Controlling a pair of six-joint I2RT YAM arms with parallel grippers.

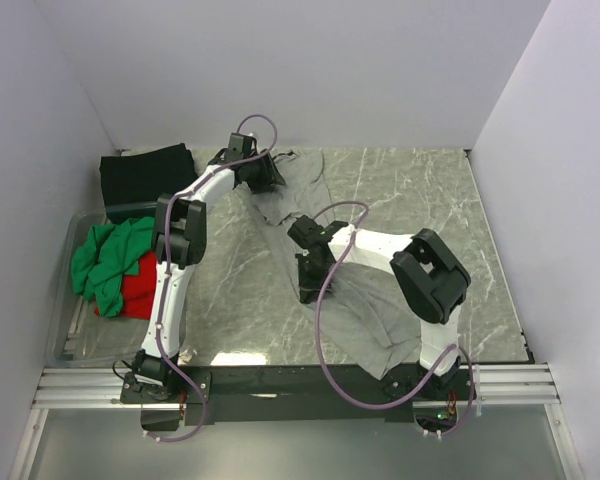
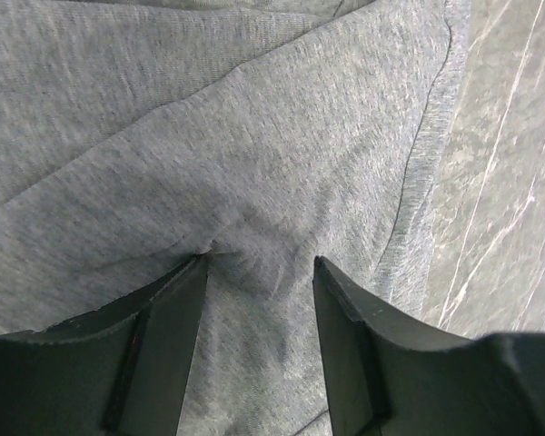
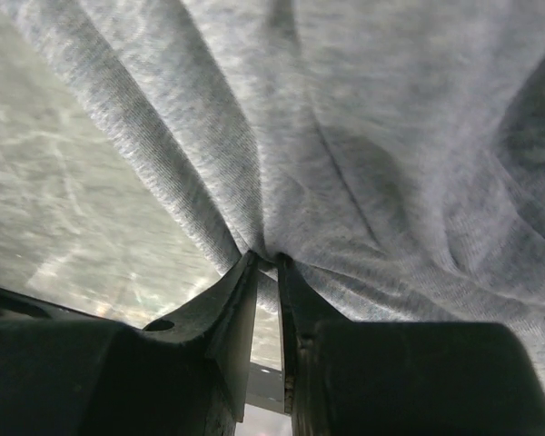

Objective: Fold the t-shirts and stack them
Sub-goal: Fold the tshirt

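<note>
A large heather-grey t-shirt (image 1: pixel 375 325) lies spread and rumpled across a grey marble-patterned table (image 1: pixel 430 200), between two white-and-black robot arms. The right hand (image 3: pixel 266 260), near the shirt's middle, is pressed together on a raised fold of the grey cloth, which fans away from the pinch in taut creases. The left hand (image 2: pixel 259 265), at the far end of the shirt, is spread, its two dark fingertips down on flat fabric near a hem and closed on nothing. A folded black t-shirt (image 1: pixel 145 175) sits at the far left corner. A crumpled green t-shirt (image 1: pixel 105 258) and a red t-shirt (image 1: pixel 130 297) fill a clear plastic bin (image 1: pixel 65 335) at the left. The risk, as I judge it, is that with only one hand holding, a pull could drag the whole shirt askew, or the thin pinch could slip. Only the wrist views show the grips; only the overhead view shows the other shirts and the bin.
</note>
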